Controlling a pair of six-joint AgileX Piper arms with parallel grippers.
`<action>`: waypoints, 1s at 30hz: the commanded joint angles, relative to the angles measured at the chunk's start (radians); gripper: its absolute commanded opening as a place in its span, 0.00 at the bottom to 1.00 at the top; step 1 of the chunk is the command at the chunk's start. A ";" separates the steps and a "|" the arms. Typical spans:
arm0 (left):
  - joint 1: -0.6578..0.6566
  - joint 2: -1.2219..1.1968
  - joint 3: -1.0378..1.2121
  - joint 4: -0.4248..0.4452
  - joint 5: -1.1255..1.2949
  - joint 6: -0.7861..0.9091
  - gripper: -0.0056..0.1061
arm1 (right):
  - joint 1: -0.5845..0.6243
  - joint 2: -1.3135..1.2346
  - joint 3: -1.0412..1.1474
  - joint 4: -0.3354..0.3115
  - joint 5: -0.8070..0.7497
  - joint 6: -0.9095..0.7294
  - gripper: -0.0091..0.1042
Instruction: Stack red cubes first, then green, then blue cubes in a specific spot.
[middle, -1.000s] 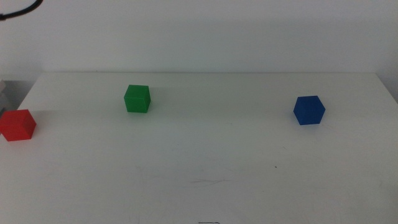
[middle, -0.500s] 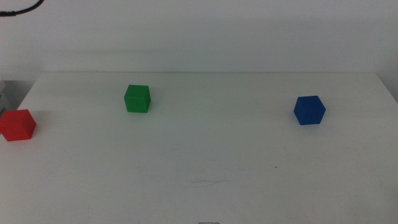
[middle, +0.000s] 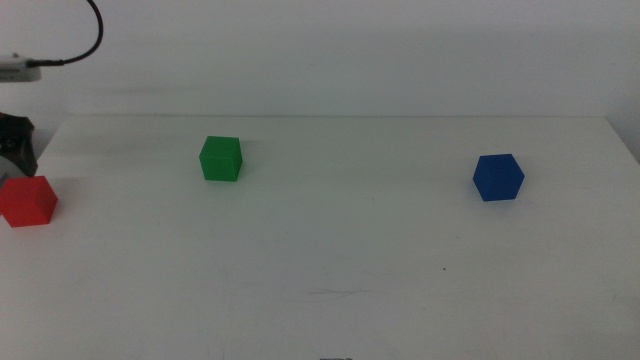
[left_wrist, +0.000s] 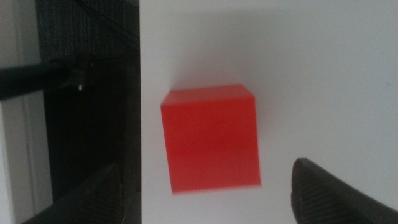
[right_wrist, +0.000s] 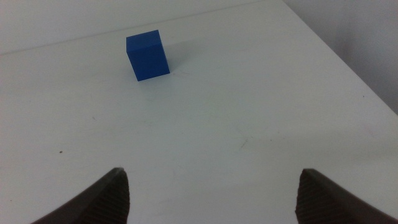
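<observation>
Clearly the step in hand is the pick of the red cube (middle: 28, 201), which sits at the far left edge of the table (middle: 330, 230), very near the border. The left gripper (left_wrist: 205, 199) hangs above it with its two dark jaws spread wide and nothing between them; in the left wrist view the cube lies between the two jaw tips, a little nearer to one of them. In the middle view only a dark part of this arm shows just behind the cube. To do this well, I think the gripper should first centre itself so both jaws have equal space to the cube faces, then go straight down and close on two flat opposite sides, not on the corners. Because the table edge is so close, a sideways push could send the cube off the table, so the descent should be vertical. The green cube (middle: 221, 159) stands further back and well apart to the right, and the blue cube (middle: 498, 177) is far on the right side. The right gripper (right_wrist: 211, 193) waits there, also spread and empty, with the blue cube ahead of it. The faint grey scuff line (middle: 335, 293) at the front centre is bare.
</observation>
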 joint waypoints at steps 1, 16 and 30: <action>0.000 -0.026 -0.059 -0.010 0.039 0.005 0.89 | -0.006 -0.019 -0.014 -0.016 -0.080 -0.013 0.70; -0.003 0.092 -0.078 -0.012 -0.036 0.022 0.89 | -0.006 -0.019 -0.014 -0.017 -0.080 -0.013 0.70; -0.003 0.099 -0.079 -0.020 -0.038 0.015 0.46 | -0.006 -0.019 -0.014 -0.017 -0.080 -0.013 0.70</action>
